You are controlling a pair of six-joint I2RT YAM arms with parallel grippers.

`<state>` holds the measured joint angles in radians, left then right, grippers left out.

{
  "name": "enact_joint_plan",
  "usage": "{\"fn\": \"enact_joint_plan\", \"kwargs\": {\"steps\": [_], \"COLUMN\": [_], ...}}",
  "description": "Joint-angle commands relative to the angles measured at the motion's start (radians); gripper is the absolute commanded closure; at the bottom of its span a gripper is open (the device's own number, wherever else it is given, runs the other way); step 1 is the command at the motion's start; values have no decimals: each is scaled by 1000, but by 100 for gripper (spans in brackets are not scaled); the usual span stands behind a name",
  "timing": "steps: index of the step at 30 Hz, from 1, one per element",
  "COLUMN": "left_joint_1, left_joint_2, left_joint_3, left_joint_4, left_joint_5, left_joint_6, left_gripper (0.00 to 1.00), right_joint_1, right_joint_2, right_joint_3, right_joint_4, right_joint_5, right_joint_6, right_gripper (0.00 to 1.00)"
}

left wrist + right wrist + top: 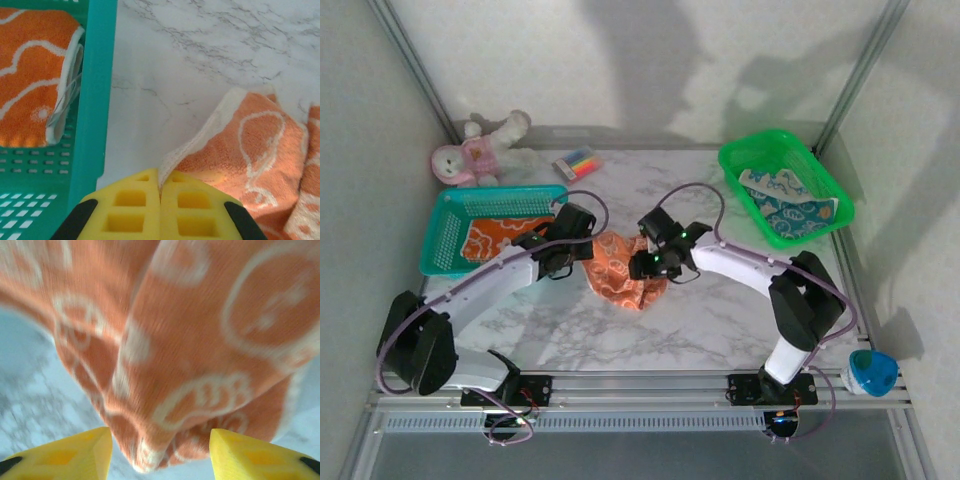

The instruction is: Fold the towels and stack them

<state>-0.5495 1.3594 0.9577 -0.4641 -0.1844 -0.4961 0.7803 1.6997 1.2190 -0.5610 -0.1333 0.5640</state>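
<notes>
Where the left gripper (582,252) and right gripper (645,262) met over the orange towel (618,282) at mid-table, they covered part of its folds from above, and the right wrist view rendered the cloth blurred. The left arm (485,285) reached low and forward beside the teal basket (438,245), its jaws pinched shut on the towel's white hem. The right arm (750,262) bent inward from the other side, its fingers (75,450) parted to either side of a bunch of cloth, contact not discernible.
</notes>
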Motion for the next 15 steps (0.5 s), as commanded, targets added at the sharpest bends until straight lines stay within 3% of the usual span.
{"fn": "enact_joint_plan", "kwargs": {"steps": [1,9,12,15], "left_joint_1": [-12,-13,-15,-14], "left_joint_2": [-47,-61,-37,3], "left_joint_3": [-37,-22,17,96], "left_joint_4": [4,5,-8,-40], "left_joint_5": [15,-10,-23,-56], "left_joint_6": [19,25,39,60], "left_gripper": [100,100,100,100], "right_joint_1": [-80,-111,-110,-112], "right_joint_2": [53,291,329,293], "right_joint_3": [106,284,286,238], "right_joint_4": [-61,-77,-67,-49], "right_joint_5": [28,-63,-74,-35], "right_joint_6": [-12,-34,-23,-17], "right_gripper": [46,36,51,81]}}
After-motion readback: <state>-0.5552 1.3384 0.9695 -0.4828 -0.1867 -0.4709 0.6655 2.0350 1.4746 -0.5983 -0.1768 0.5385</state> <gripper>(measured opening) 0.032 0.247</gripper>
